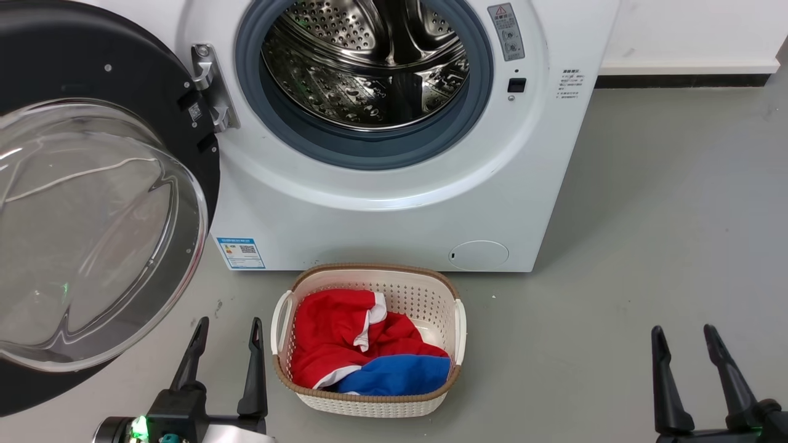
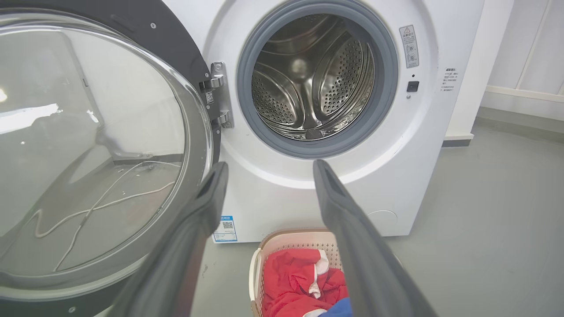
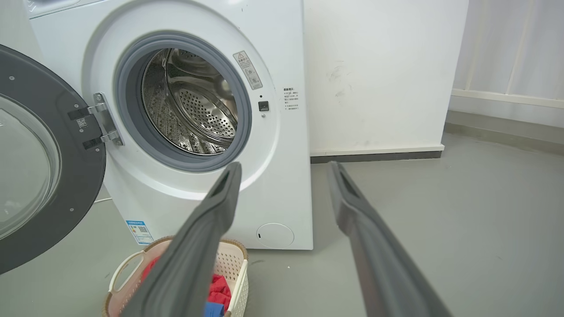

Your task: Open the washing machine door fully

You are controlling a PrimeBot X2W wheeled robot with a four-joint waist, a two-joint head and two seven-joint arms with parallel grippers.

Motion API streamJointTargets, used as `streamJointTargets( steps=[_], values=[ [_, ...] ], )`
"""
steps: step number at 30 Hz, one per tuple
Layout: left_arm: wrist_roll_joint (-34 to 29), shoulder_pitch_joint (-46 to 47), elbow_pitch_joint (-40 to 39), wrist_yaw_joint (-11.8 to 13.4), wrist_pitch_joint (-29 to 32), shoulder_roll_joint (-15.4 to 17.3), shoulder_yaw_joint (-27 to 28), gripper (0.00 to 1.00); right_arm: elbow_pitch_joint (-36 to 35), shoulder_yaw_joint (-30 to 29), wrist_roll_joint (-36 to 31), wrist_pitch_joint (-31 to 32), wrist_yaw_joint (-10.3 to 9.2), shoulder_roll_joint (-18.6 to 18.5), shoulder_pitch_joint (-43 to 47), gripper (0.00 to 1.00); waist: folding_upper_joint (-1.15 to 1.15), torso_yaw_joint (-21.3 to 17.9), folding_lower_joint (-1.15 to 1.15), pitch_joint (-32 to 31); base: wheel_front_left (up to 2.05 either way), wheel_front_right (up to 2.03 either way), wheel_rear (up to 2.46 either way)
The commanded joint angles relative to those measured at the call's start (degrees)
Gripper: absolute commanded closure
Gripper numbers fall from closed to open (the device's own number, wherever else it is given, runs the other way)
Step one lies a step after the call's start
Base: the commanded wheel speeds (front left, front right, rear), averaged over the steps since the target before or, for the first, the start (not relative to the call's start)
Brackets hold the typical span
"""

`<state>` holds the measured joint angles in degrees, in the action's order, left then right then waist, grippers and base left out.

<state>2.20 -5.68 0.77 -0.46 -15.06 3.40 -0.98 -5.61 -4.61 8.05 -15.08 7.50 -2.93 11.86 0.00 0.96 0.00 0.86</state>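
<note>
Washing machine door (image 1: pixel 92 234) wide open, left edge cropped.

The washer (image 1: pixel 394 209) was white, its steel drum (image 1: pixel 363 67) dotted with holes inside a grey gasket (image 1: pixel 369 154). The door (image 1: pixel 123 55) was glossy black around clear glass. The cream lattice basket (image 1: pixel 425 295) had a brown rim and held red, white and blue cloth (image 1: pixel 332 332). My left tool (image 1: pixel 229 321) and right tool (image 1: pixel 683 328) were black.

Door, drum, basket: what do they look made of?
Washing machine door: clear bowl, glass or hard plastic, cable shows through; glossy black ring. Drum: polished perforated steel, mirror reflections. Laundry basket: cream moulded plastic, probably; lattice holes, brown woven-look rim.
</note>
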Motion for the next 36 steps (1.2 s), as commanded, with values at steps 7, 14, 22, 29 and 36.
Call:
streamJointTargets(
  steps=[7,14,22,29,36],
  values=[
    [0.57,-1.43,0.18,1.01,-0.16,-0.24,-0.03,0.00,0.42,0.74,0.50,-0.12,-0.01,0.09,1.38,0.00,0.00,0.30,0.00,-0.67,0.00,0.00,0.00],
    [0.91,-1.92,0.57,1.52,-0.15,-0.34,0.56,0.00,0.44,0.80,0.61,-0.12,-0.01,0.09,1.19,0.00,0.00,0.23,0.00,-0.81,0.00,0.00,0.00],
    [5.38,-1.01,3.40,1.02,1.47,-0.46,0.73,1.00,2.78,1.24,5.09,0.79,0.00,-0.20,0.43,1.00,0.00,0.19,0.00,-0.82,0.00,0.00,0.00],
    [13.70,0.29,4.31,0.22,3.45,-0.46,1.42,1.00,4.54,1.58,13.52,2.35,0.00,-0.76,-1.58,1.00,0.00,0.12,0.00,-0.81,0.00,0.00,0.00],
    [21.36,1.48,5.15,-0.52,5.24,-0.47,2.02,1.00,6.05,1.85,21.13,3.78,0.00,-1.15,-3.31,1.00,0.00,0.05,0.00,-0.80,0.00,0.00,0.00]
  ],
)
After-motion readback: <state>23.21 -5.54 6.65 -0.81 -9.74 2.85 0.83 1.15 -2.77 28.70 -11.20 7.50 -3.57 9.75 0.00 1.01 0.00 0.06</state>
